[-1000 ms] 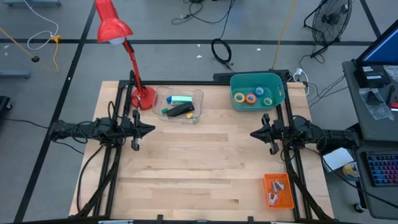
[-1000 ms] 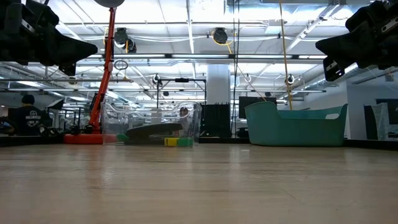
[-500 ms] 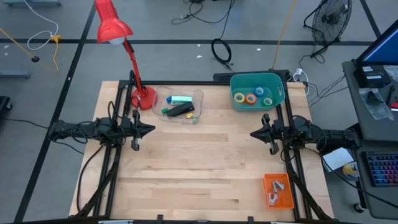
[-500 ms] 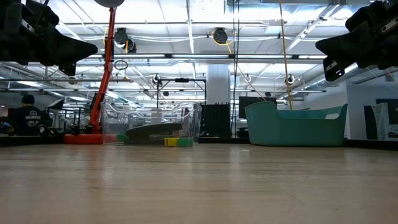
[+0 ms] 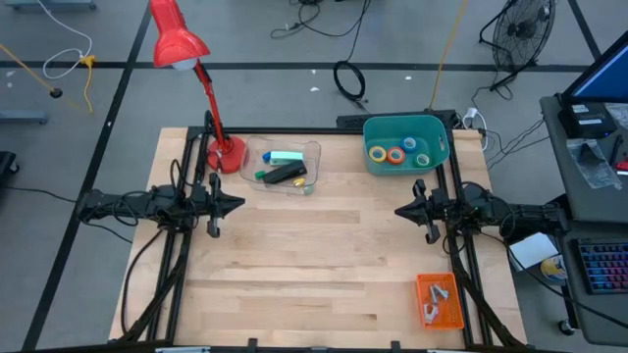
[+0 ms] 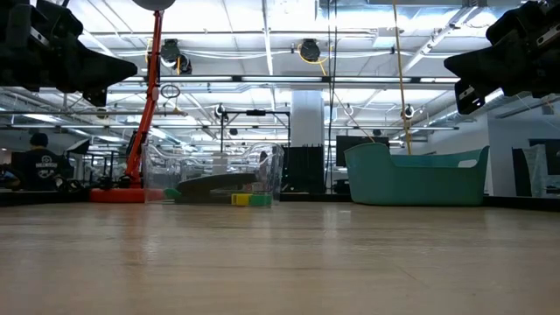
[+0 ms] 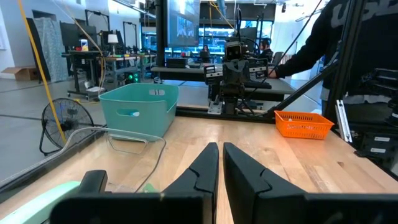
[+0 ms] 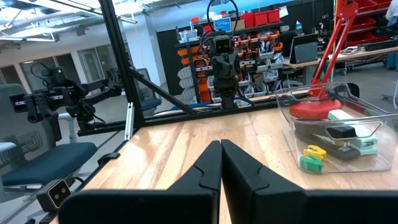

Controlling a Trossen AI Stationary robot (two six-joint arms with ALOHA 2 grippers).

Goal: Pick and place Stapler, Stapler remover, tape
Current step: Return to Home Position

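While unchanged from a second ago, noted dark left gripper (image 5: 238, 205) and right gripper (image 5: 400, 209) parked, fingers closed, empty; sorting judged done

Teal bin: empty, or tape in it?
Not empty. The high view shows four tape rolls lying inside the teal bin.
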